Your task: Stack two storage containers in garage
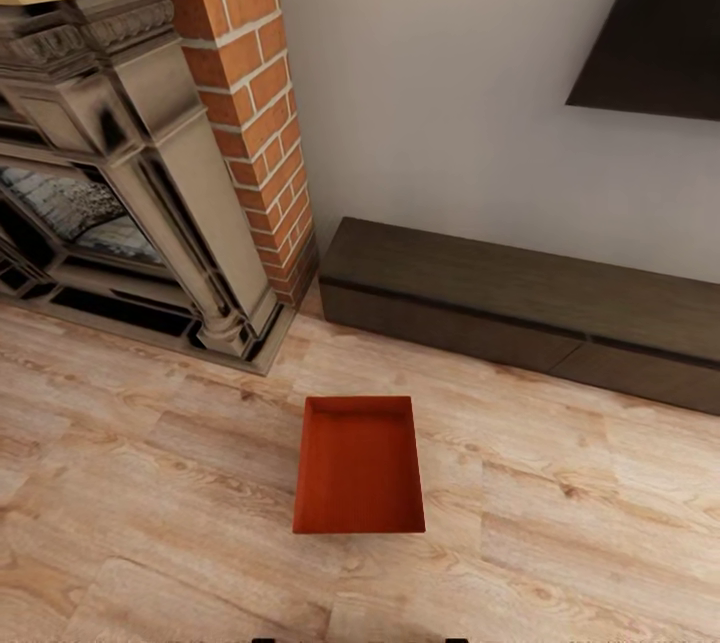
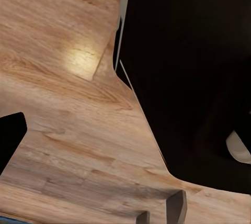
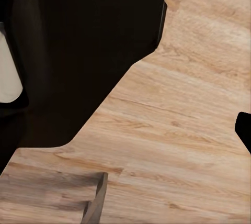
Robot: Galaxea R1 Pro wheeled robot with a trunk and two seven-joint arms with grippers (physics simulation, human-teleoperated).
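Lying lengthwise toward wall: storage container [image 1: 359,468]

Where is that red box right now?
In the head view the red box lies on the wood floor near the picture's lower middle, in front of the brick fireplace and the low dark cabinet.

One red-orange storage container [image 1: 359,468] lies flat on the light wood plank floor [image 1: 150,503] at lower centre of the frame, open side up. An ornate fireplace [image 1: 110,193] with a brick column [image 1: 255,93] occupies the upper left. A low dark cabinet [image 1: 520,313] runs along the grey wall [image 1: 440,73] at right, well apart from the container.
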